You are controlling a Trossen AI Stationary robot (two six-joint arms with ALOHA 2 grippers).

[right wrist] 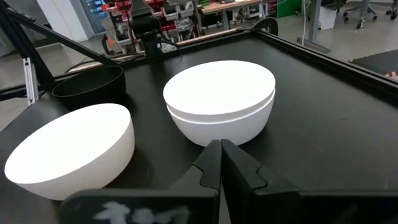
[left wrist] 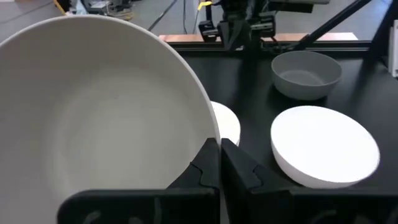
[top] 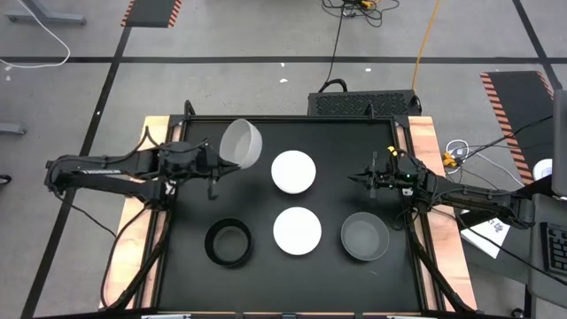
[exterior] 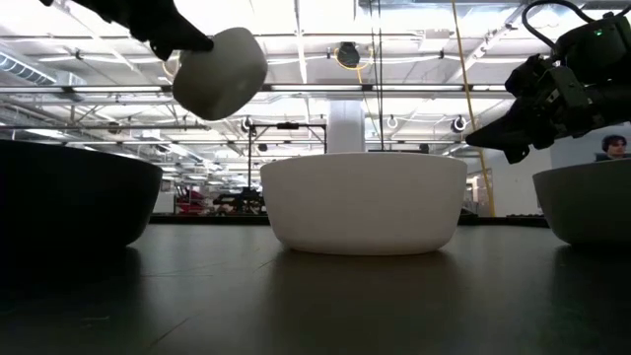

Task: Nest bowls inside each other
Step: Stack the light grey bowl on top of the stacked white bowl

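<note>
the left gripper is clamped on the rim of a white bowl, holding it tilted in the air above the black table. a stacked white bowl, it seems two nested, sits near centre, with another white bowl, black bowl and grey bowl nearer the front. the right gripper hovers empty, fingers together.

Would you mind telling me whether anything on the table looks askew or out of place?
Only the white bowl in the left gripper: it is lifted off the table and tipped on its side. The other white bowls, grey bowl and black bowl sit upright, undamaged.
</note>
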